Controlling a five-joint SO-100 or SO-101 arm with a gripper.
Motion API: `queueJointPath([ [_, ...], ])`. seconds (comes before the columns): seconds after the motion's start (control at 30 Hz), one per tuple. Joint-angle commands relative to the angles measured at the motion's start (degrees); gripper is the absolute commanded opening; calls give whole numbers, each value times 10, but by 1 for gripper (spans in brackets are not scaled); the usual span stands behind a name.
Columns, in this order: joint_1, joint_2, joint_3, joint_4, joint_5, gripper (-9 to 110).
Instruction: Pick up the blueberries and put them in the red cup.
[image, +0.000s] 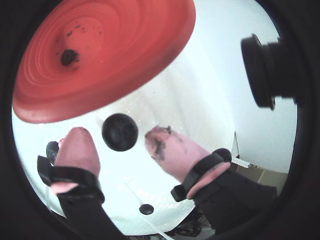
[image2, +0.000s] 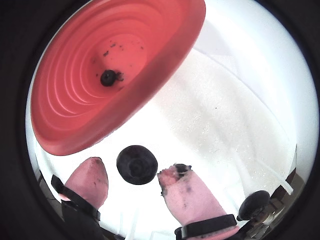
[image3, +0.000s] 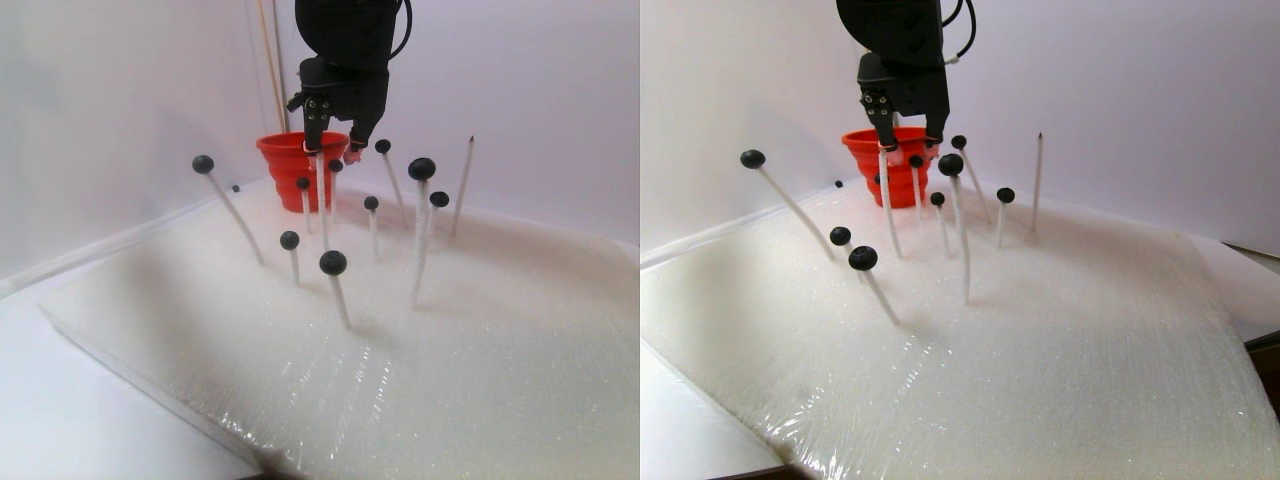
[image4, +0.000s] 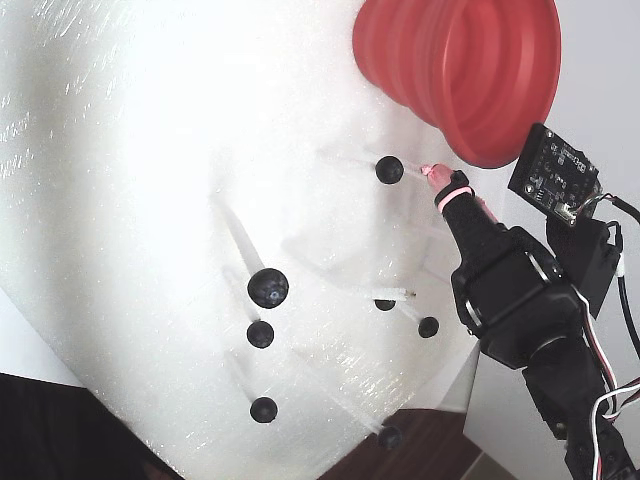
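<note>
Pink pads cover the two fingertips (image2: 92, 180) of the gripper (image2: 131, 172), and one blueberry (image2: 136, 164) sits right between them in both wrist views. The jaws stand open, a clear gap on each side of the berry, so nothing is held. The berry is on top of a thin pale spike, and the fingers stand to its left and right in a wrist view, so closing should meet it across its middle. The red cup (image: 100, 55) lies just beyond the berry, its mouth tilted toward the camera, with one berry (image: 69, 57) already at the bottom. Other blueberries (image4: 267, 288) stay on spikes in the white foam sheet (image4: 120, 200), well apart from the gripper
</note>
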Motion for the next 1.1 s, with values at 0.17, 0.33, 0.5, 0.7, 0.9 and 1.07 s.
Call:
queueJointPath([
  [0.17,8,-4,-42,-20,-6,21],
  [0.33,6,-11,-47,-25,-4,21],
  [0.5,5,-18,-56,-29,-6,20],
  [0.7,8,-26,-68,-33,-7,20],
  [0.9,8,-33,-66,-41,0,20],
  [1.07,6,-35,-65,-47,5,19],
])
